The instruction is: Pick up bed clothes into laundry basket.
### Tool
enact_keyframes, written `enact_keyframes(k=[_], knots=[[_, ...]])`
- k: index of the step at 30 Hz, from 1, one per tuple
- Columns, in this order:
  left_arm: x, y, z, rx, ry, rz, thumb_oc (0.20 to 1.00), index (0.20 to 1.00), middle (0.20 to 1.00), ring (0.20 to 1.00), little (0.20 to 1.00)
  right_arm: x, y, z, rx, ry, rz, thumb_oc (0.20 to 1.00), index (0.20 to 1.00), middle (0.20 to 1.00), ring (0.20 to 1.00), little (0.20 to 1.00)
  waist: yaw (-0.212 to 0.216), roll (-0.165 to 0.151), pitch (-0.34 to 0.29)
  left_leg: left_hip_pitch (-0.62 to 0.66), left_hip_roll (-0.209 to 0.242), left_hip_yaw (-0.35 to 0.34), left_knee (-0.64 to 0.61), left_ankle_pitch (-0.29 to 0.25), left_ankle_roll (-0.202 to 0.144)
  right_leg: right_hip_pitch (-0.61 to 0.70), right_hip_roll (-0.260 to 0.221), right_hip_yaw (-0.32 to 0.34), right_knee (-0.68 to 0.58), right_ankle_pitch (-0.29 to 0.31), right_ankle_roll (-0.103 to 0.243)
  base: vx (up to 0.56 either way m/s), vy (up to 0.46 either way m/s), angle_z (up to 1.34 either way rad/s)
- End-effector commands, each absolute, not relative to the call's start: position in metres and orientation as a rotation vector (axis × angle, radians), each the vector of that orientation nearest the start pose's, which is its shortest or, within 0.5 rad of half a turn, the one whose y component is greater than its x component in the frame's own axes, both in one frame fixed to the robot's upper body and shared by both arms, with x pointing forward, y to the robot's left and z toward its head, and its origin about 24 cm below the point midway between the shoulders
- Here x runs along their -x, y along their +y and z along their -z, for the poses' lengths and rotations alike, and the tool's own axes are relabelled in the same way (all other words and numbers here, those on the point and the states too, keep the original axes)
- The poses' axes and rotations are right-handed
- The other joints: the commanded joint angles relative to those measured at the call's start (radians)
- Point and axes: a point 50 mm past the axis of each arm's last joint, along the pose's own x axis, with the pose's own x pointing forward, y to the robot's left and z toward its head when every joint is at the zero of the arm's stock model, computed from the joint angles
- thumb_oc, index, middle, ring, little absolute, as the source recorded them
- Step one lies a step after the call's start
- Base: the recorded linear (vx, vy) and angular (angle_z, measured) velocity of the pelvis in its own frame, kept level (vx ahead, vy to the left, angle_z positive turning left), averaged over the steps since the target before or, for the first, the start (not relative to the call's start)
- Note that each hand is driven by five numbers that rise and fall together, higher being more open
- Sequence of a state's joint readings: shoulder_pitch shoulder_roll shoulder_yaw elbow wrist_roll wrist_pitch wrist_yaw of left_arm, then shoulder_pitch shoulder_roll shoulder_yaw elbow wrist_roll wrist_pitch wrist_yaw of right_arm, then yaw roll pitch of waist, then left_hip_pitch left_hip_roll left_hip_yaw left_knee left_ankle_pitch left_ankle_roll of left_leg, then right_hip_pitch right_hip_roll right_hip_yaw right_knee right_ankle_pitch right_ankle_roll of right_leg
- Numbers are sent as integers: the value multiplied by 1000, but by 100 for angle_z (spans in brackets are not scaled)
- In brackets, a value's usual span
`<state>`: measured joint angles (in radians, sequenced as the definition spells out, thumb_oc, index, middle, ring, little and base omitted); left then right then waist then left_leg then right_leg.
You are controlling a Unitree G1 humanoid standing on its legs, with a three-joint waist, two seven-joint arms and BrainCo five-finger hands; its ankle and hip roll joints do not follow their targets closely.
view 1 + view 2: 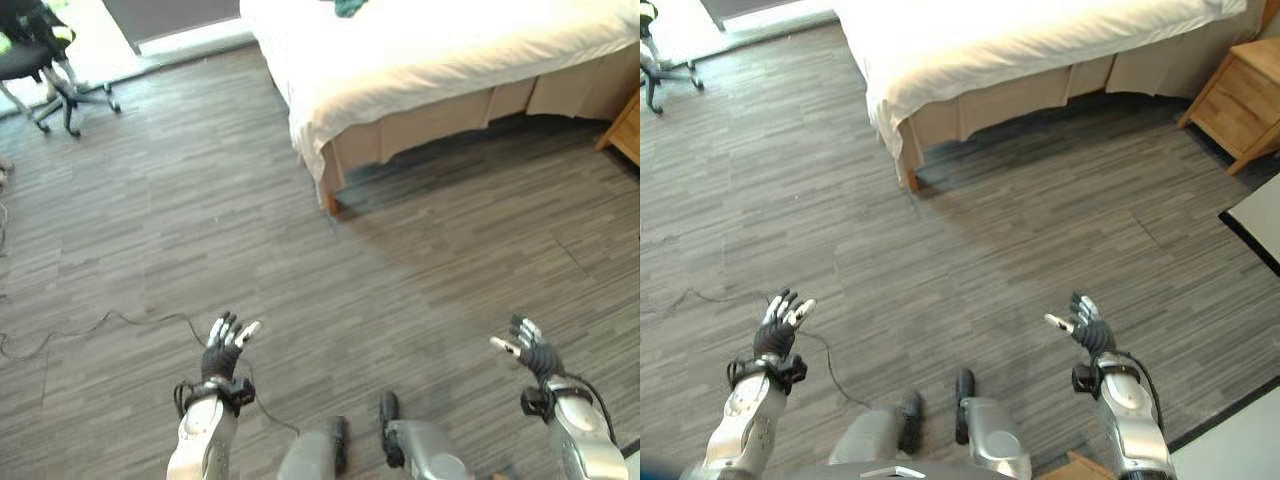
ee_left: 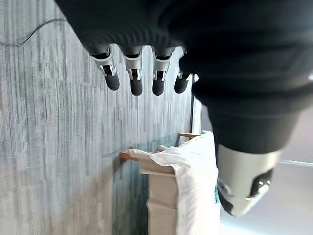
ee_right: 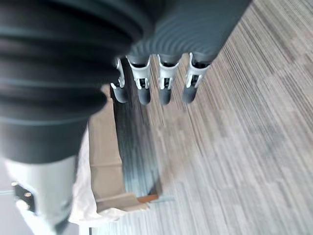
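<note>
With my left hand [image 1: 226, 345] and right hand [image 1: 530, 347] empty, fingers apart over the floor [image 1: 200, 220], and a dark garment [image 1: 350, 7] far off on the bed [image 1: 430, 50], I should walk close before reaching.

Open floor [image 1: 200, 200] — bed [image 1: 430, 60] beyond
</note>
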<state>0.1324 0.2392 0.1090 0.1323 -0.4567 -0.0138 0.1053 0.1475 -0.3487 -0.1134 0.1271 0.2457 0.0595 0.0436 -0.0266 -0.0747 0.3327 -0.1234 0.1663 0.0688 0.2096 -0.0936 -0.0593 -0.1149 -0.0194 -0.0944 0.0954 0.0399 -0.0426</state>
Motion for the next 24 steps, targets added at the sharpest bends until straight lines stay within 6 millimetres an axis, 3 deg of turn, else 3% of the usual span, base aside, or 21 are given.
enact_keyframes(k=[1,5,6,7,8,10,11,12,13,14,15,17,20,21,22,24], knots=[[-215,248,-20,155,82,-295,1000,1000,1000,1000,1000,-207,-267,-14,128,221,157,1000,1000,1000,1000,1000,-37,54,-75,84,116,-8,-167,224,-50,114,-136,-1,-40,-85,130,174,447,7],[-220,243,-24,154,65,-255,1000,1000,1000,1000,1000,-206,-271,-15,133,218,169,1000,1000,1000,1000,1000,-50,79,-86,103,130,0,-217,264,-87,147,-183,-18,-53,-77,153,119,383,68],[-224,240,-25,157,62,-225,1000,1000,1000,1000,1000,-207,-267,-15,119,213,163,1000,1000,1000,1000,1000,-48,93,-98,121,94,-7,-240,203,-83,153,-215,-20,-57,-66,173,73,275,-26],[-224,240,-25,157,62,-224,1000,1000,1000,1000,1000,-207,-267,-15,119,213,163,1000,1000,1000,1000,1000,-47,91,-97,124,92,-6,-242,203,-82,155,-217,-19,-59,-66,174,187,591,-7],[-227,234,-22,149,80,-193,1000,1000,1000,1000,1000,-207,-266,-12,135,225,167,1000,1000,1000,1000,1000,-50,97,-104,139,36,-21,-264,173,-61,147,-262,-5,-41,-21,190,171,470,7],[-227,236,-24,121,77,-188,1000,1000,1000,1000,1000,-214,-252,-12,77,206,138,1000,1000,1000,1000,1000,-48,91,-94,168,-21,-16,-277,142,-18,108,-290,43,42,38,181,157,460,-26],[-227,236,-24,121,77,-188,1000,1000,1000,1000,1000,-214,-251,-12,76,205,138,1000,1000,1000,1000,1000,-46,90,-97,163,-22,-13,-277,145,-17,100,-291,48,41,42,182,78,295,-22],[-226,241,-25,103,75,-198,1000,1000,1000,1000,1000,-215,-244,-9,48,209,111,1000,1000,1000,1000,1000,-44,90,-91,172,-48,-11,-282,136,6,62,-304,76,110,89,171,97,459,-22],[-223,248,-27,90,73,-221,1000,1000,1000,1000,1000,-217,-233,-5,67,227,59,1000,1000,1000,1000,1000,-33,100,-73,198,-83,5,-289,118,43,-1,-344,51,234,160,150,147,633,-39],[-220,252,-28,87,69,-239,1000,1000,1000,1000,1000,-218,-229,-4,75,232,37,1000,1000,1000,1000,1000,-28,108,-61,220,-92,20,-297,107,56,-25,-357,29,304,161,140,158,574,-55],[-218,254,-28,70,73,-244,1000,1000,1000,1000,1000,-215,-229,0,74,250,35,1000,1000,1000,1000,1000,-42,115,-53,227,-96,6,-297,100,60,-38,-313,65,352,136,141,134,365,-51],[-218,254,-27,64,77,-248,1000,1000,1000,1000,1000,-212,-228,2,48,261,30,1000,1000,1000,1000,1000,-75,120,-51,234,-103,-29,-297,99,65,-99,-154,112,402,45,132,179,250,-8],[-221,254,-31,72,58,-261,1000,1000,1000,1000,1000,-214,-229,0,40,253,33,1000,1000,1000,1000,1000,-85,109,-52,253,-135,-15,-297,71,65,-134,-70,-47,260,-9,121,215,132,50],[-223,254,-32,77,54,-264,1000,1000,1000,1000,1000,-215,-230,0,38,248,38,1000,1000,1000,1000,1000,-95,103,-54,265,-148,-25,-297,59,64,-135,-29,-73,196,-5,123,361,64,17],[-224,254,-32,58,55,-262,1000,1000,1000,1000,1000,-214,-236,-1,55,252,57,1000,1000,1000,1000,1000,-92,87,-74,290,-174,-36,-297,29,60,-116,-15,-146,71,12,119,303,41,21],[-224,254,-32,59,56,-262,1000,1000,1000,1000,1000,-214,-236,-1,56,252,57,1000,1000,1000,1000,1000,-97,90,-70,293,-171,-40,-297,28,59,-106,-12,-152,61,16,119,244,-5,46]])
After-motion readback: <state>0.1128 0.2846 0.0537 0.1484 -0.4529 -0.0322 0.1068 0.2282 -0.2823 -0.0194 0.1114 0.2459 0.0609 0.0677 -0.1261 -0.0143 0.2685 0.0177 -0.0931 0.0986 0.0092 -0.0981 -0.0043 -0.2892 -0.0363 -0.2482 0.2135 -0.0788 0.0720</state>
